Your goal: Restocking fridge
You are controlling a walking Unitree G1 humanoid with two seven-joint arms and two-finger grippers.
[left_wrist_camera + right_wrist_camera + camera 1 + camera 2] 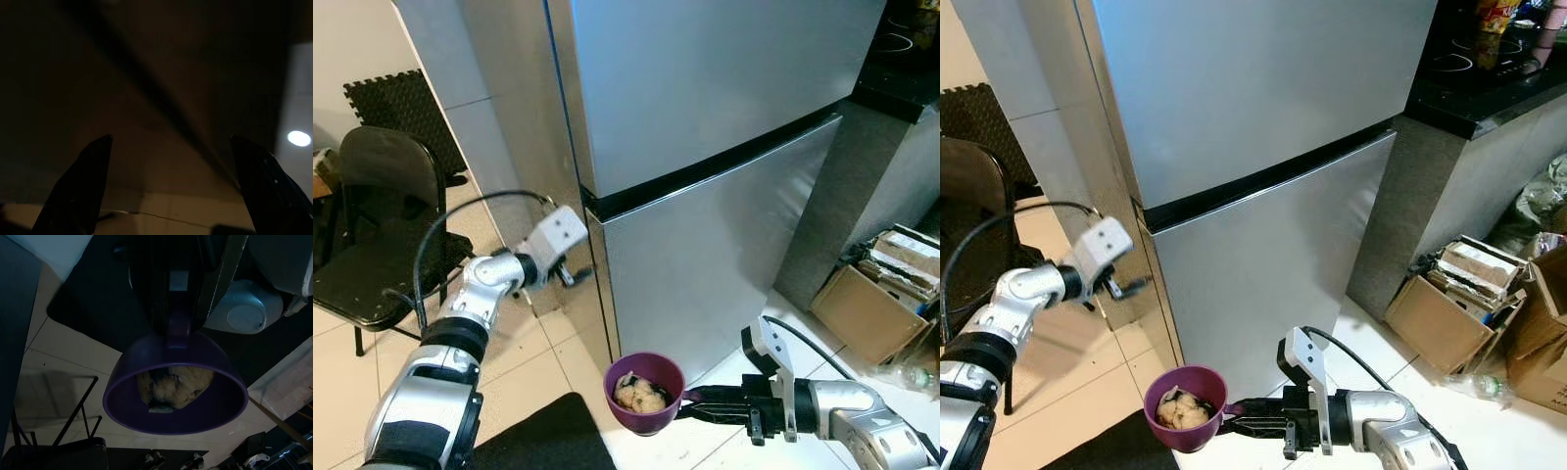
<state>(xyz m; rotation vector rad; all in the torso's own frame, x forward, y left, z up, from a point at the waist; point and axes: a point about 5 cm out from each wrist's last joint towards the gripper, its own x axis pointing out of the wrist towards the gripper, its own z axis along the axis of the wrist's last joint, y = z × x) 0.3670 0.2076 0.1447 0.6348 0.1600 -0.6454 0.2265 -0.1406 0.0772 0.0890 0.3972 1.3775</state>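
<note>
1. I could read no brand, label or writing anywhere; the print on the packets on the counter (1498,59) at the far right was too small to make out.
2. I saw the right gripper (690,401) low in front of the fridge (705,147), its two black fingers closed on the short handle of a purple cup (644,392). The cup sat level, mouth up, and held pale brown lumps of food (640,396).
3. In the right wrist view the fingers pinched the handle of the cup (175,382) from both sides, with the food (173,387) inside.
4. I saw the left gripper (576,274) raised at the left edge of the fridge, near the dark seam between the upper and lower doors. In the left wrist view its fingers (80,186) stood wide apart and held nothing. I could not tell whether they touched the door.
5. Both fridge doors were closed.
6. A black chair (382,225) stood to the left, and cardboard boxes (1459,304) lay on the floor to the right.
</note>
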